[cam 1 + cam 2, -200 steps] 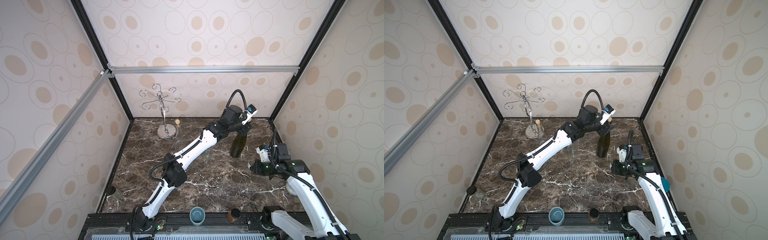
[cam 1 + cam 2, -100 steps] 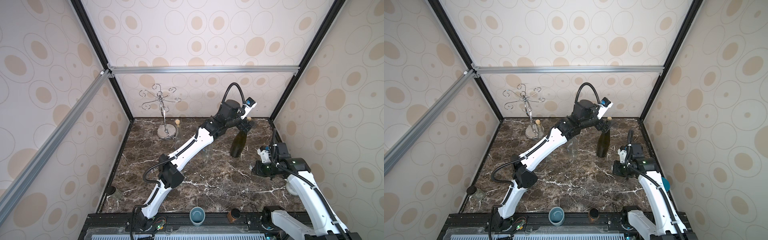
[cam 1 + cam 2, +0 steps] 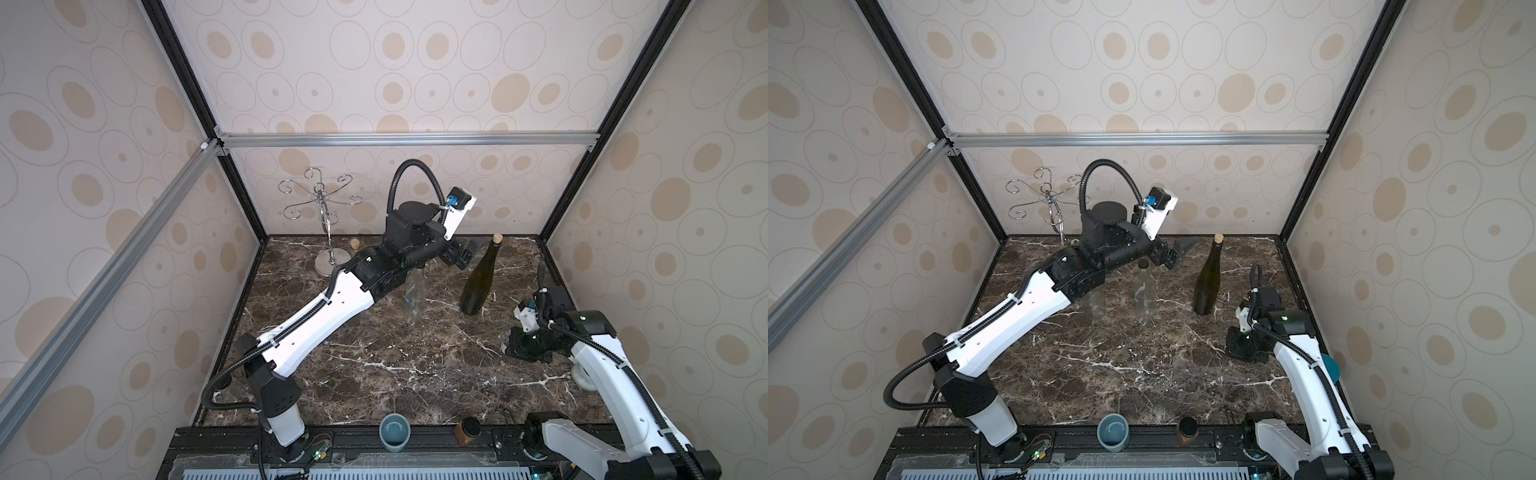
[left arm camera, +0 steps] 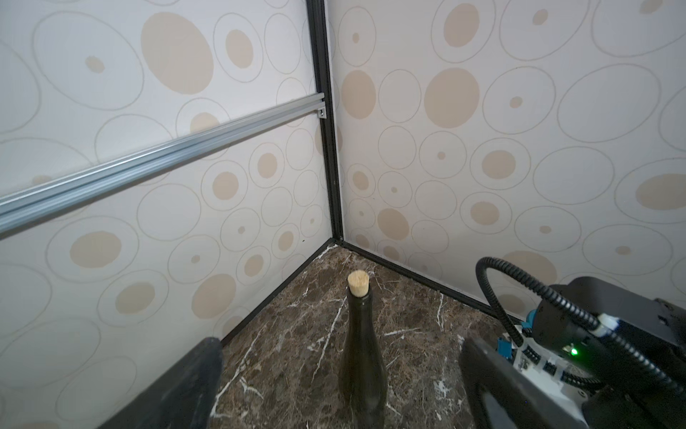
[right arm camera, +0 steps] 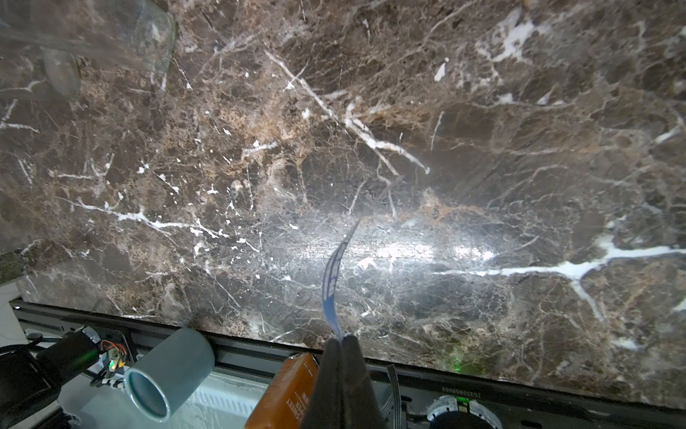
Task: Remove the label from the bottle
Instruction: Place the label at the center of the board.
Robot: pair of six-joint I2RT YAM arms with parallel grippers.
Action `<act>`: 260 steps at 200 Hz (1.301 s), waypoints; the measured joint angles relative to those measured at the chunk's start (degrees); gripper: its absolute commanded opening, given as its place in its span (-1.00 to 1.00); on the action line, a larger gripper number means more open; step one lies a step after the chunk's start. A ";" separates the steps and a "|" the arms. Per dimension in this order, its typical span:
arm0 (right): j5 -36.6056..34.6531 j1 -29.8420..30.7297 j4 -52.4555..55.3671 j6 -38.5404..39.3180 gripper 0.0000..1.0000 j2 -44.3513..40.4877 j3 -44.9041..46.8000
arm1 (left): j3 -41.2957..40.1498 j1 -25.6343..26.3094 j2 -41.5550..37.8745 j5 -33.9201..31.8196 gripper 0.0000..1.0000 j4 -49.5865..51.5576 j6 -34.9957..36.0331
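Our left hand [image 3: 466, 254] hovers with jaws spread wide just beside the corked dark bottle [image 3: 478, 282], which stands upright on the tabletop [image 3: 395, 361]. Our right hand [image 5: 343, 341] pinches the blue label [image 5: 333, 275], well apart.

We are holding our left arm [image 3: 320, 320] stretched far forward and to the right, with the wrist rolled so its camera is sitting on top. The left gripper [image 3: 467, 252] is standing with jaws spread wide, gripping nothing. Our right arm [image 3: 602, 365] is bending at the elbow with the wrist tipped down (fingers hard to see from above). The right gripper [image 5: 340, 343] is pinching the label [image 5: 332, 282] between closed fingers.
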State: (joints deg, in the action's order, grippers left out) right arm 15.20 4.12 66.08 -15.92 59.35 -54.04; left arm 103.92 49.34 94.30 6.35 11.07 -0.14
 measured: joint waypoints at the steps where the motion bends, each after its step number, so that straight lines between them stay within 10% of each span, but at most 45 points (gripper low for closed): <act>1: -0.02 0.07 0.02 -0.04 -1.00 0.04 0.04 | -0.85 -0.02 -0.57 -0.09 1.00 -0.35 -0.09; 91: -3.10 4.28 0.44 -1.81 -1.00 7.06 4.35 | -37.81 -1.97 -27.17 -6.84 1.00 -13.60 -7.76; 260: -3.43 5.84 -6.10 -1.81 -1.00 17.31 6.27 | -41.99 -4.63 -29.38 -5.33 1.00 -13.22 -12.15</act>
State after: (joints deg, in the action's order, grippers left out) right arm 11.77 9.96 59.99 -17.74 76.66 -47.77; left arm 61.93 44.71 64.93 1.02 -2.15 -12.29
